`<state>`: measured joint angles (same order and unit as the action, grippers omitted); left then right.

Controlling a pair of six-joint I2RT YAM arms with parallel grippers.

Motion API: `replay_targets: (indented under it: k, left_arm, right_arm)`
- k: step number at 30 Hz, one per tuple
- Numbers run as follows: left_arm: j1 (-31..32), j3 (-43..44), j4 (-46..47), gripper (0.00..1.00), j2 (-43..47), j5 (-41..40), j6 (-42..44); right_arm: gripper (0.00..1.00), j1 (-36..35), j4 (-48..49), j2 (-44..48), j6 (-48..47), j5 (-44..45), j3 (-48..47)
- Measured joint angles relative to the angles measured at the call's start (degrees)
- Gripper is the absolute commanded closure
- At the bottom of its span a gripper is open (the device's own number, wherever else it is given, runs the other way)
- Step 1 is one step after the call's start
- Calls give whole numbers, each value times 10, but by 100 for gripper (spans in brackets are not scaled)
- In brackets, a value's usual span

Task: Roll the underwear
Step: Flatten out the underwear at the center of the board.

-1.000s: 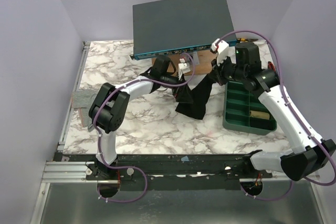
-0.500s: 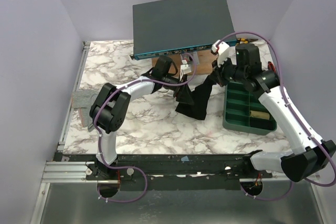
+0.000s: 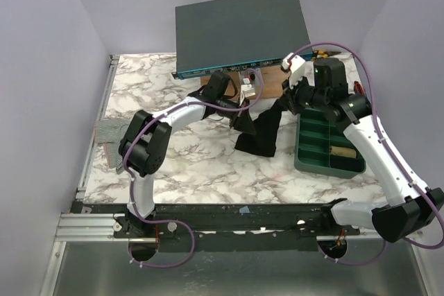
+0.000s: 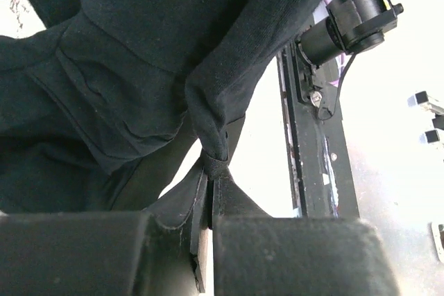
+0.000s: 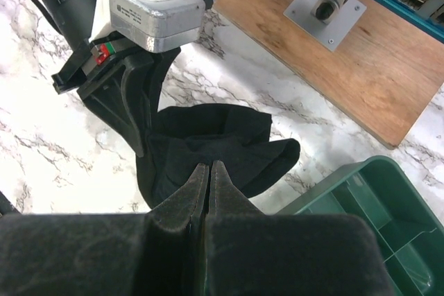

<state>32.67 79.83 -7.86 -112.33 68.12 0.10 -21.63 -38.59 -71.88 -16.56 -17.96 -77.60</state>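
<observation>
The black underwear point(image 3: 258, 133) hangs bunched between both grippers above the marble table, its lower end resting on the surface. My left gripper point(image 3: 241, 119) is shut on a twisted fold of it point(image 4: 210, 168); black fabric point(image 4: 139, 67) fills most of the left wrist view. My right gripper point(image 3: 283, 105) is shut on the opposite edge point(image 5: 209, 166), with the cloth point(image 5: 215, 136) spreading out beyond its tips. The left gripper's white housing point(image 5: 149, 8) shows in the right wrist view, close to the cloth's far side.
A green compartment tray point(image 3: 326, 166) sits right of the underwear, with a tan item point(image 3: 341, 150) inside; its corner point(image 5: 361, 199) shows by the right gripper. A dark grey box point(image 3: 239, 29) on a wooden board point(image 5: 333, 67) stands behind. A grey cloth point(image 3: 107, 133) lies far left.
The left gripper has closed from open onto the underwear's left edge. The cloth has barely moved. The right gripper stayed shut on it.
</observation>
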Motion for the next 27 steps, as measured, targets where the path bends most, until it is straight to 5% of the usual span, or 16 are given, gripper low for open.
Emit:
replay_targets:
  k: [10,16,21,27]
  left_arm:
    - [-13,61,-248,100,101,-118,136]
    - [-31,185,-381,100,201,-241,192]
    - [-30,276,-447,100,218,-317,229]
    - [-30,273,-489,96,220,-382,267]
  right_arm:
    - [99,0,-10,0,-11,1,-16]
    - [99,0,-14,-1,-20,-3,-97]
    - [99,0,-15,0,-20,-8,-110]
    - [99,0,-21,6,-20,-9,-111]
